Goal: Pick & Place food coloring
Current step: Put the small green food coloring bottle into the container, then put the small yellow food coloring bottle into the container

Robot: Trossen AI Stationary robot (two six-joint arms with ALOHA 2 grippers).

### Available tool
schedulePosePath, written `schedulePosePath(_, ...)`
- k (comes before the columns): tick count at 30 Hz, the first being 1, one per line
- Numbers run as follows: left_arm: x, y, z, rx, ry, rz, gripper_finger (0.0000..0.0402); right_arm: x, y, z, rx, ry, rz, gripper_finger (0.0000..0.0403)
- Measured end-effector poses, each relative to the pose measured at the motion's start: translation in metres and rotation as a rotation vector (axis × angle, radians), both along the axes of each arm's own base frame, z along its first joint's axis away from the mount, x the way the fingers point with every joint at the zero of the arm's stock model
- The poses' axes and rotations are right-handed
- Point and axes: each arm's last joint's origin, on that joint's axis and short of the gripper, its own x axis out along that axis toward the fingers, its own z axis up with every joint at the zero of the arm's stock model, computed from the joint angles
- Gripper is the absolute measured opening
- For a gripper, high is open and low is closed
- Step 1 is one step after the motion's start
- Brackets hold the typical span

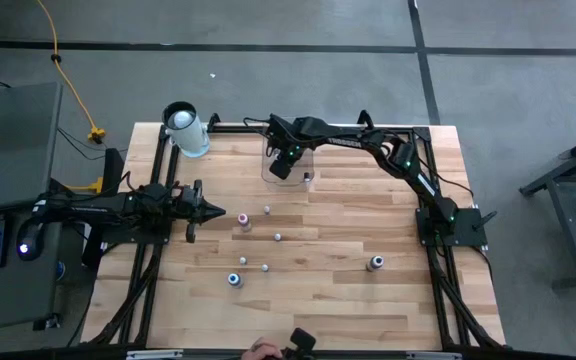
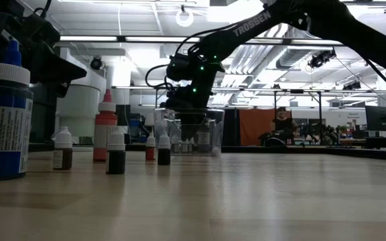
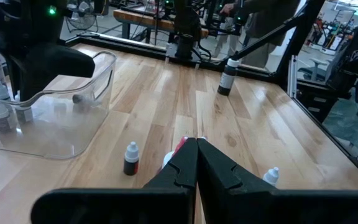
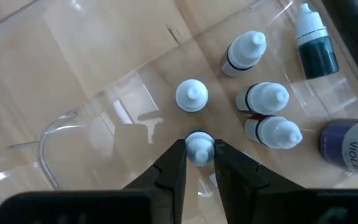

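My right gripper [image 4: 199, 163] points down into the clear bin [image 1: 268, 176] at the table's far side and is shut on one tiny white-capped food coloring bottle [image 4: 199, 148]. Several more bottles [image 4: 263, 98] stand on the bin floor beside it. My left gripper [image 1: 220, 213] lies level over the table's left half, fingers shut. A pink-red-capped bottle [image 1: 243, 217] stands just past its tips; whether they touch I cannot tell. Several more tiny bottles [image 1: 265, 267] stand upright on the wood. My right gripper pinches the bottle's white cap [image 4: 199, 142] between its two fingertips, coming from above and pointing down. The bottle sits upright in the hold, its body hidden below the cap. I cannot tell whether it rests on the bin floor or is lifted.
A big white cylinder [image 1: 186, 130] stands at the far left corner. One larger bottle [image 1: 375, 263] stands alone toward the right, another [image 1: 308, 179] inside the bin. A person's hand [image 1: 263, 350] shows at the near edge. Bare wood lies on the near right.
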Motion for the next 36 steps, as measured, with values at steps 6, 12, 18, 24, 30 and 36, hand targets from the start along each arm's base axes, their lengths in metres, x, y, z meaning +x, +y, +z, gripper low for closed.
schedulePosePath(6, 0.0000, 0.0000, 0.0000, 0.000, 0.000, 0.000, 0.0001, -0.0001, -0.0001, 0.0001, 0.006, -0.002, -0.025, 0.0077)
schedulePosePath(12, 0.0000, 0.0000, 0.0000, 0.000, 0.000, 0.000, 0.0001, -0.0005, 0.0001, -0.0001, 0.011, 0.000, -0.033, 0.0078)
schedulePosePath(18, 0.0000, 0.0000, 0.0000, 0.000, 0.000, -0.001, 0.0001, -0.0003, 0.0005, 0.0000, 0.027, -0.007, -0.041, 0.0079)
schedulePosePath(24, 0.0000, 0.0000, 0.0000, 0.000, 0.000, -0.001, 0.0001, -0.0005, 0.0010, 0.0017, 0.039, -0.014, -0.038, 0.0079)
schedulePosePath(30, 0.0000, 0.0000, 0.0000, 0.000, 0.000, -0.002, 0.0001, -0.0008, 0.0011, 0.0016, 0.051, -0.015, -0.035, 0.0086)
schedulePosePath(36, 0.0000, 0.0000, 0.0000, 0.000, 0.000, -0.002, 0.0001, -0.0013, 0.0003, 0.0016, 0.051, -0.015, -0.038, 0.0144)
